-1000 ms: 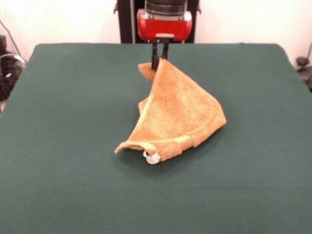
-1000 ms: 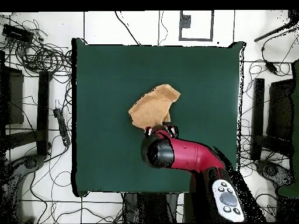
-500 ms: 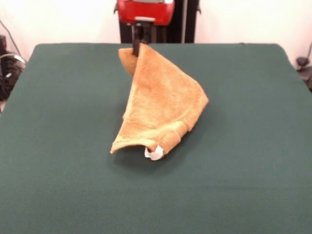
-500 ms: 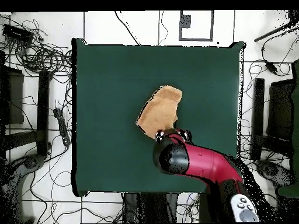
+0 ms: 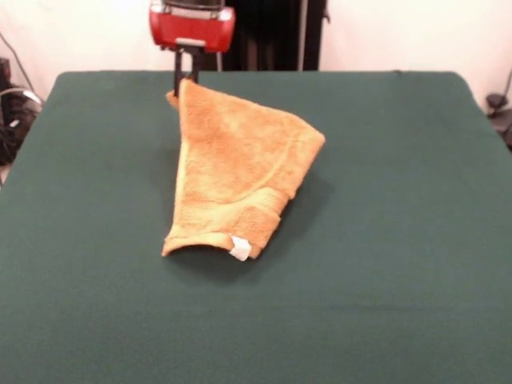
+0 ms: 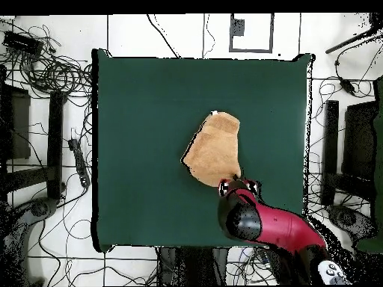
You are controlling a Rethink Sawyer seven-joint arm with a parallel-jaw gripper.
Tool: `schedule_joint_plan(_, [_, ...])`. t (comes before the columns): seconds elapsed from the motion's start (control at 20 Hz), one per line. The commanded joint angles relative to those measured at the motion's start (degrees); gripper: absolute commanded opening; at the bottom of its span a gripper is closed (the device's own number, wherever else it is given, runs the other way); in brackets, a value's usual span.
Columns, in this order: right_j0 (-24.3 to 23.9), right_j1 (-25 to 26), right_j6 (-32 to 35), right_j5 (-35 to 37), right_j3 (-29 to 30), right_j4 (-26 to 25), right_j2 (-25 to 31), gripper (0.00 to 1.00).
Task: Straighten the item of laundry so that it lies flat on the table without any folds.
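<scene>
1. While the pincer (image 5: pixel 186 74) pinches one corner of the orange-tan towel (image 5: pixel 240 172) and holds it up, we see the cloth hang slanted from that raised corner down to the bench (image 5: pixel 400 240).
2. We find the towel's lower edge resting on the green bench, with the woven band (image 5: pixel 232 214) running just above that edge and the small white tag (image 5: pixel 240 248) at its bottom corner.
3. Compared with a second ago, we note the pincer and its red arm head (image 5: pixel 192 24) have travelled to the left of the front view, drawing the lifted corner with them.
4. We see the towel more spread than before: the curled lower lip that stood open earlier now lies lower, and the tag has turned flatter against the cloth.
5. From overhead, we place the towel (image 6: pixel 214 155) right of the bench's middle (image 6: pixel 135 134), with the arm (image 6: pixel 262 220) reaching in from the bottom right; it has shifted rightward there since the earlier frames.
6. One fold still shows along the towel's side away from the raised corner.
</scene>
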Motion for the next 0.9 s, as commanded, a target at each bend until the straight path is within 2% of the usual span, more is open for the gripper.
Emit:
schedule_joint_plan(0.05, [-4.0,7.6,7.1,-7.0,5.7,-6.6,7.0,0.00])
schedule_joint_plan(0.3, [-3.1,8.7,8.2,-7.9,4.7,-7.6,5.8,0.00])
schedule_joint_plan(0.55, [-4.5,8.1,7.6,-6.5,4.5,-8.9,5.6,0.00])
schedule_joint_plan(0.9, [-4.0,-0.1,4.0,3.5,4.3,-8.1,5.0,0.00])
